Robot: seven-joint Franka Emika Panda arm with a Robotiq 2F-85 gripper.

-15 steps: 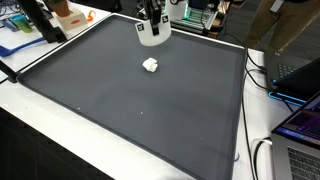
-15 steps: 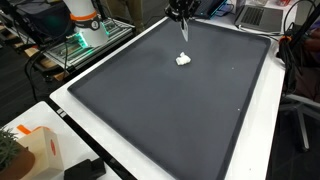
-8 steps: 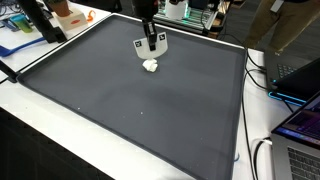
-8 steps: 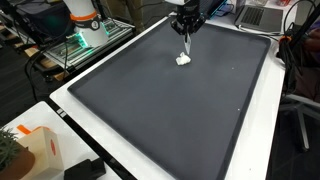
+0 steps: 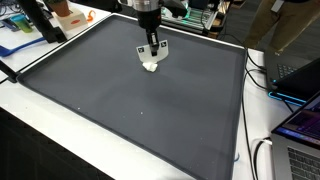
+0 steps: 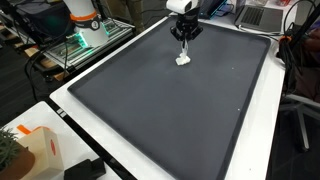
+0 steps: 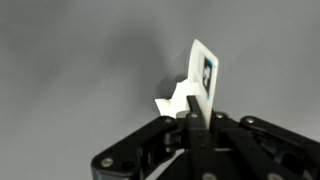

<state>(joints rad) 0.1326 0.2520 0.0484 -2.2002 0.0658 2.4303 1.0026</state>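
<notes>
Overlapping card (image 7: pixel 203 72) half hides lump (image 7: pixel 170 101)

Directly beneath the tool (image 5: pixel 151 56), a white card (image 7: pixel 204 78) clamped in it and a small white lump (image 5: pixel 150 67) fill the gap to the dark surface (image 5: pixel 140 115). To either side and in front of the tool, passage is open. Behind the tool, equipment (image 5: pixel 200 12) lines the surface's far edge.

Arm's hanging vertical, gripper (image 5: pixel 151 56) pointing down right above the white lump (image 5: pixel 151 67), jaws pinched tight on a white card (image 7: pixel 204 70) (barely any gap).
</notes>
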